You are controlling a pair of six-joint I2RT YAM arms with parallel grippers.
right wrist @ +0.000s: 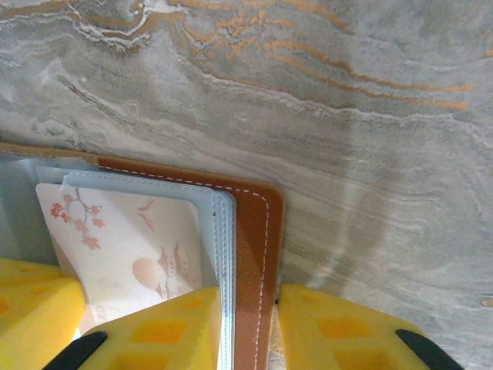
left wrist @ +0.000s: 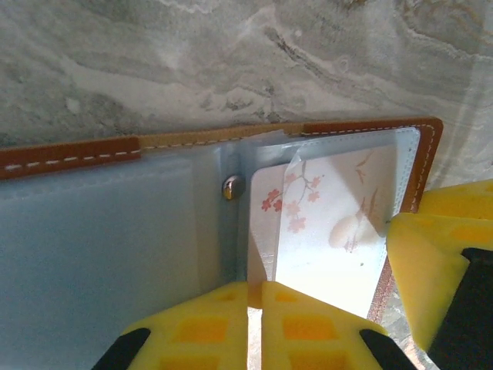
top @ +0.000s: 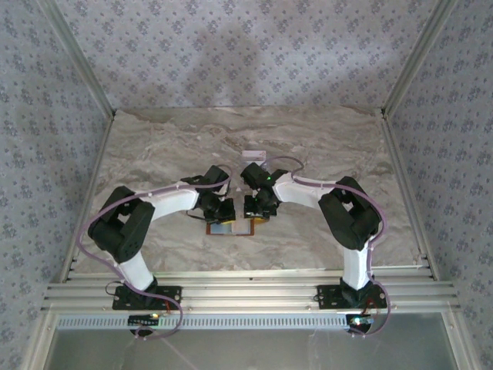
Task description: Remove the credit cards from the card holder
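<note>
The card holder (top: 231, 227) lies open flat on the table (top: 154, 146), about centre frame in the top view, tucked between the two grippers. In the left wrist view a card (left wrist: 323, 223) sits in its right-hand pocket, with the snap (left wrist: 233, 186) just left of it. A small object (top: 255, 158) lies behind it, further up the frame.

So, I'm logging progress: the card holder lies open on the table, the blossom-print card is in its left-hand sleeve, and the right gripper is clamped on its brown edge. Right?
Not quite. The left wrist view shows the blossom-print card in the right-hand sleeve of the open card holder; the left sleeve looks empty. The rest holds: the right gripper clamps the brown edge.
</note>
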